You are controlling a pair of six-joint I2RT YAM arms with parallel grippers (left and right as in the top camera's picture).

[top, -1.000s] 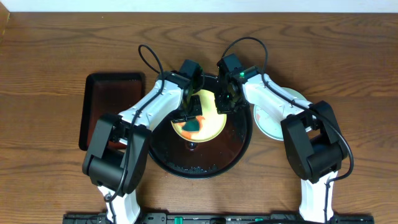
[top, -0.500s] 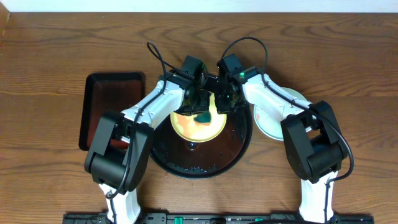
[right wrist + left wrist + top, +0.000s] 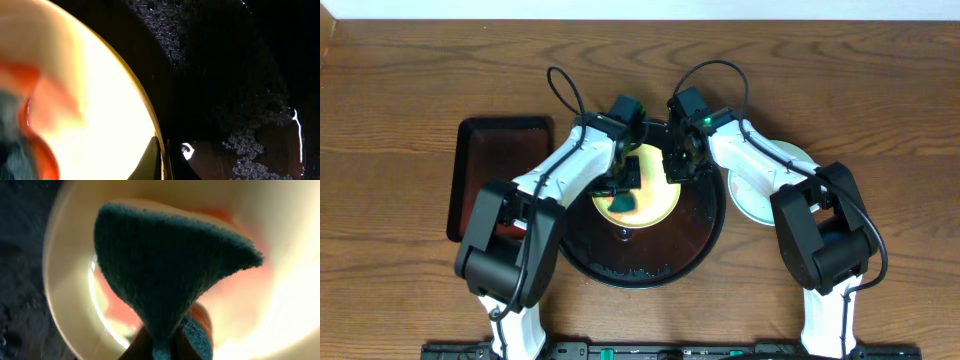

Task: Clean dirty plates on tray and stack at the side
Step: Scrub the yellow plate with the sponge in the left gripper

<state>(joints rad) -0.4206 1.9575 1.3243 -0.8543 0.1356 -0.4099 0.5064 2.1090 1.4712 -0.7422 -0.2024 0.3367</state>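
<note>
Got the left tool (image 3: pixel 624 178) pinched tight on a teal sponge (image 3: pixel 165 275), right over the red-smeared yellow plate (image 3: pixel 660 205) sitting mid round black tray (image 3: pixel 705 238). Also got the right tool (image 3: pixel 161 162) clamped shut on that plate's far-right rim. Spotted a pale blue-green plate (image 3: pixel 750 196) on the counter (image 3: pixel 400 100), just right of the tray.

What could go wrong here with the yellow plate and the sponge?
1. The right gripper pinches only the thin rim of the yellow plate; pressure from the sponge in the left gripper could make it slip or tip.
2. Red sauce is on the plate; the sponge may smear it.
3. The grippers sit close over the tray and might collide.
</note>
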